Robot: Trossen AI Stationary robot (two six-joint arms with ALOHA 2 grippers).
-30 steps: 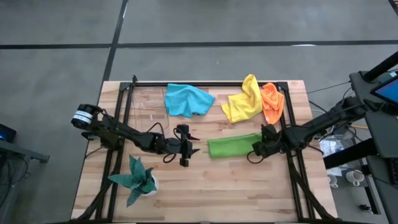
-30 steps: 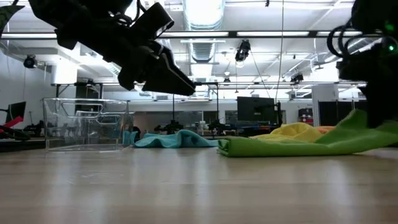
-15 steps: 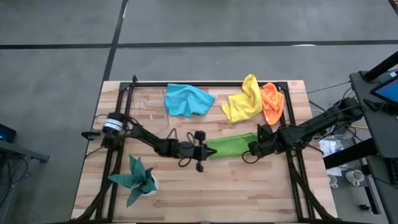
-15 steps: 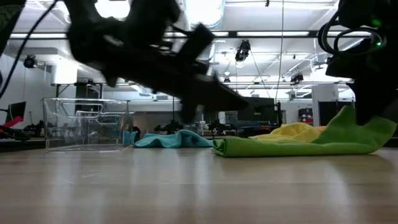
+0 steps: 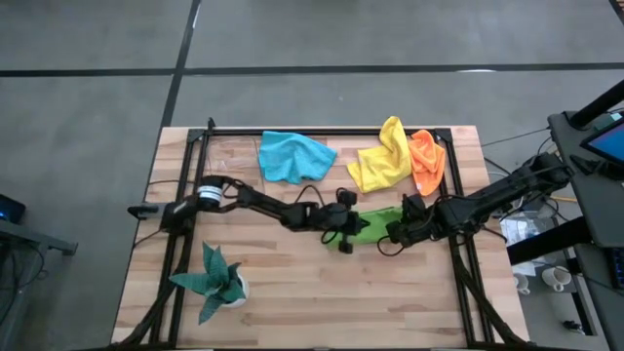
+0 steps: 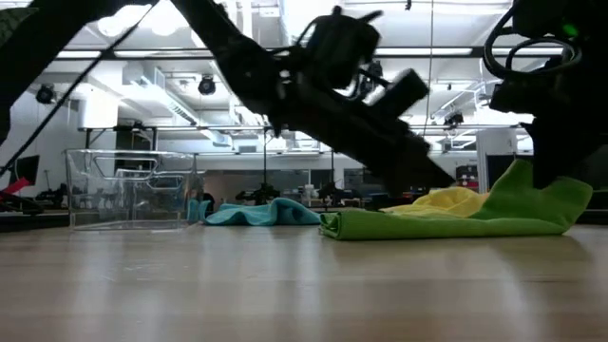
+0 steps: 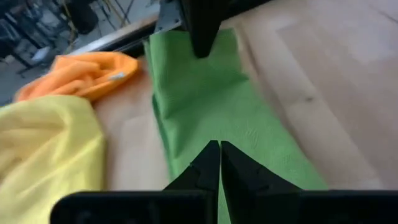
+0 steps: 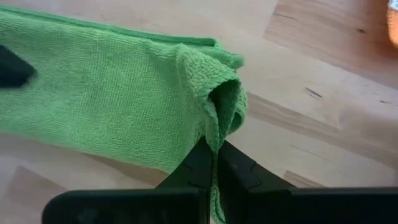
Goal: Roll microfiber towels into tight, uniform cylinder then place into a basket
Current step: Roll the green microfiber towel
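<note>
Four towels lie on the wooden table (image 5: 292,292), and we record each in turn. We find the blue towel (image 5: 293,156) crumpled near the far edge, left of centre. The yellow towel (image 5: 383,156) and the orange towel (image 5: 426,160) lie bunched and touching toward the far right corner. The green towel (image 5: 375,223) lies folded into a flat strip near the table's centre, nearer the right edge, in front of the yellow one.

We note the left claw (image 5: 343,234) reaching across from the left side to the strip's middle. Its fingers (image 7: 208,163) are pressed together with their tips over the green cloth; we cannot confirm that any cloth is caught between them.

The right claw (image 5: 402,230) sits at the strip's right end. In the right wrist view its fingers (image 8: 200,163) are clamped on a raised corner of the green towel, and the low view shows that end lifted off the table while the remainder lies flat.

We observe the clear basket (image 5: 232,162) standing near the far left corner, just beside the blue towel. A potted plant (image 5: 216,279) stands near the front left corner, well apart from the towels.
</note>
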